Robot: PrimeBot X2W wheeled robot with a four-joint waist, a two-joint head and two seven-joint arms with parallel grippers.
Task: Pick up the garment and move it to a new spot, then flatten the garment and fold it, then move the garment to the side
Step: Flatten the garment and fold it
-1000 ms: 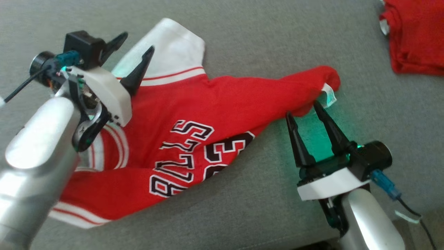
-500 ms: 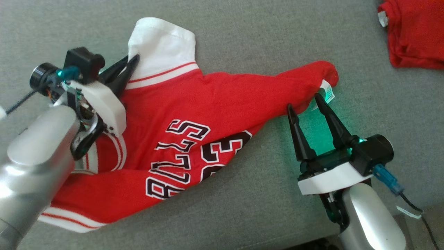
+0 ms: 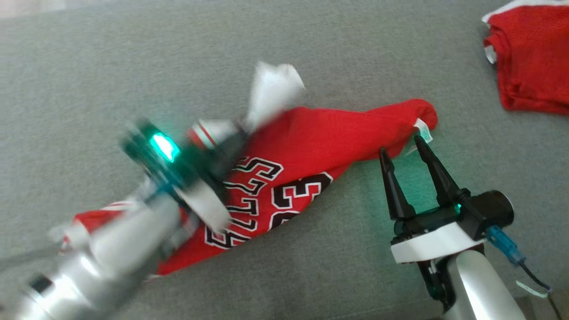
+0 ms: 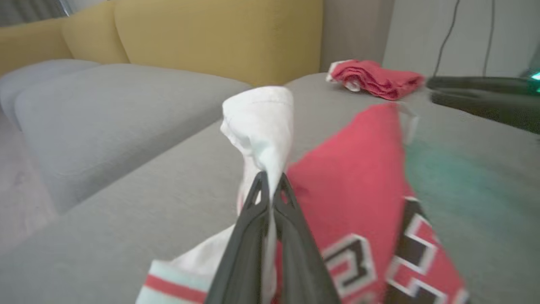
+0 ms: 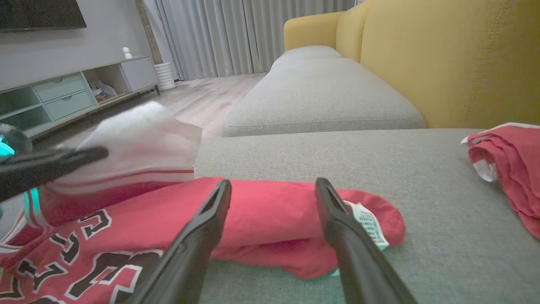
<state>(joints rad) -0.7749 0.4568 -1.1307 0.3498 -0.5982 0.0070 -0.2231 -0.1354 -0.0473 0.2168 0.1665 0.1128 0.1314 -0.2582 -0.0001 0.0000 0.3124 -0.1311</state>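
The garment (image 3: 320, 138) lies on the sofa (image 3: 133, 66), long axis running eight to two o'clock. The left end effector (image 4: 270, 179) clamps its white end (blurred overhead); the right end effector (image 3: 402, 146), fingers apart, has the tagged tip at twelve.

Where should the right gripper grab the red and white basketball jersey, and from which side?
Probably the bunched end of the red and white basketball jersey, beside its white care label. Come low from the near side: the right gripper faces that thick fold.
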